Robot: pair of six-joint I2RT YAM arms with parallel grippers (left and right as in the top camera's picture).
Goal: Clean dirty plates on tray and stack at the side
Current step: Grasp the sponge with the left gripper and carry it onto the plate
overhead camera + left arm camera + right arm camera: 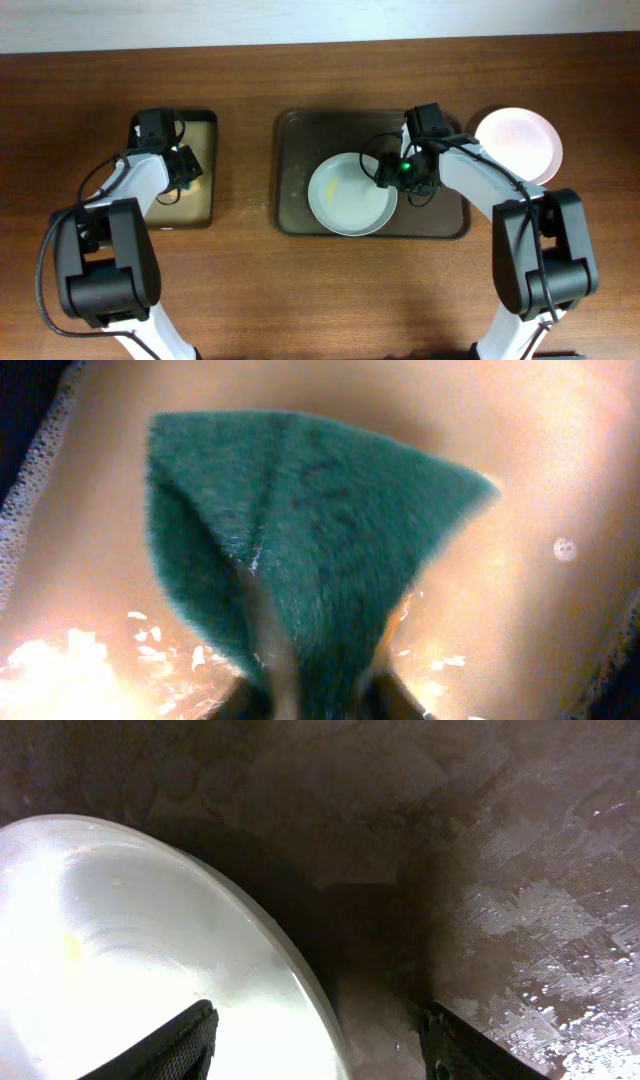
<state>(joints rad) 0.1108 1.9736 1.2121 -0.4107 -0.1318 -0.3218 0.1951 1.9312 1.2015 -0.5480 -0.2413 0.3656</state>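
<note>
**Item 1. Smeared plate** [345, 195]. White and glossy, lying flat in the big tray [295, 218], toward its front middle. A faint yellow mark sits left of the plate's centre.

**Item 2. Side plate** [517, 143]. White, on the table [320, 300] just past the big tray's far right corner. From above it cannot be told whether this is one plate or a stack.

**Item 3. Right gripper** [320, 1030]. Spread apart and holding nothing. One finger hangs over the smeared plate's inner slope and the other over wet tray floor, with the rim running between them.

**Item 4. Left gripper** [185, 168]. Over the small tray [203, 205] with the wet tan lining, well apart from the big tray. It looks clenched on a green scrub pad [320, 530], which fans out from between the fingers, though the fingers themselves are blurred at the frame edge.

**Step in hand (judged).** Securing the smeared plate by its right rim so the pad can scrub it.

**Handling notes.**
- Lower the right gripper until the outer finger is below the rim's edge.
- Close squarely across the rim, because the glossy slope would let the fingers slide off.
- Expect the plate to skate on the wet tray floor, so close slowly.
- Bring the pad across only once the plate is held.
- Work the pad over the yellow mark first.
</note>
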